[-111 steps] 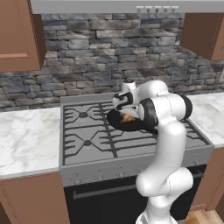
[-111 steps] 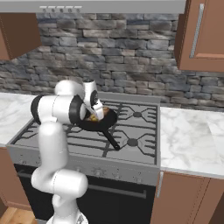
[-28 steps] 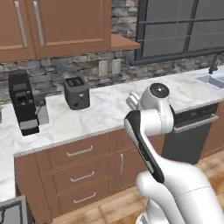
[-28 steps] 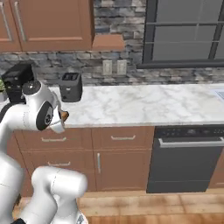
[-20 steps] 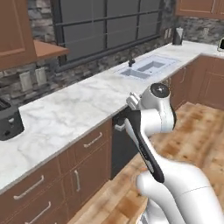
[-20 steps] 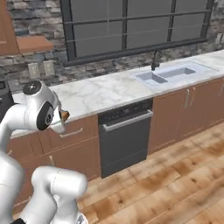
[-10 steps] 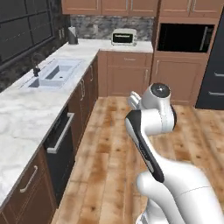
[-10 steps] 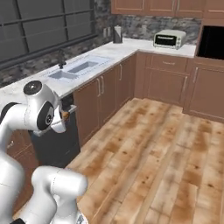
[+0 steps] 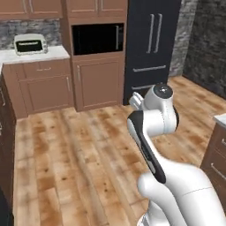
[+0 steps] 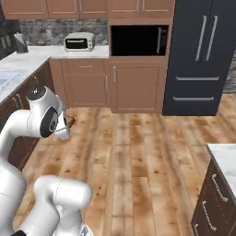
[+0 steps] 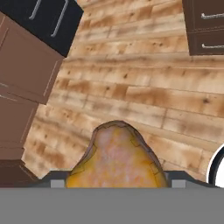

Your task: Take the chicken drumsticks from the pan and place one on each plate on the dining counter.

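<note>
1. Jaws closed on a golden-brown, orange-tinged roasted chicken drumstick [image 11: 117,159]: in the hand view the oblong piece of meat sits low between the two finger tips and rises from the bottom edge, with wooden floor behind it.
2. In the right base view a small brown-orange bit of the drumstick [image 10: 70,121] shows just beside the white arm's folded wrist, held high above the floor, in front of the robot's upper body.
3. In the left base view the white Franka arm with dark joints [image 9: 152,128] is folded up close to the body, its hand turned away behind the elbow, so the jaws themselves cannot be made out there.
4. Below and ahead lies a light-brown plank wooden floor [image 9: 75,150].
5. Beyond the floor stands a black double-door refrigerator with long silver handles [image 10: 203,55], and just beside it a tall brown wooden cabinet holding a black built-in microwave [image 10: 139,40].
6. A white toaster oven [image 10: 79,42] rests on a white marble tabletop [image 10: 27,57] over brown wooden base cabinets.
7. At the lower right edge of the right base view, a white grey-veined marble corner of the dining counter [image 10: 225,161] sits on dark brown drawers with silver handles.
</note>
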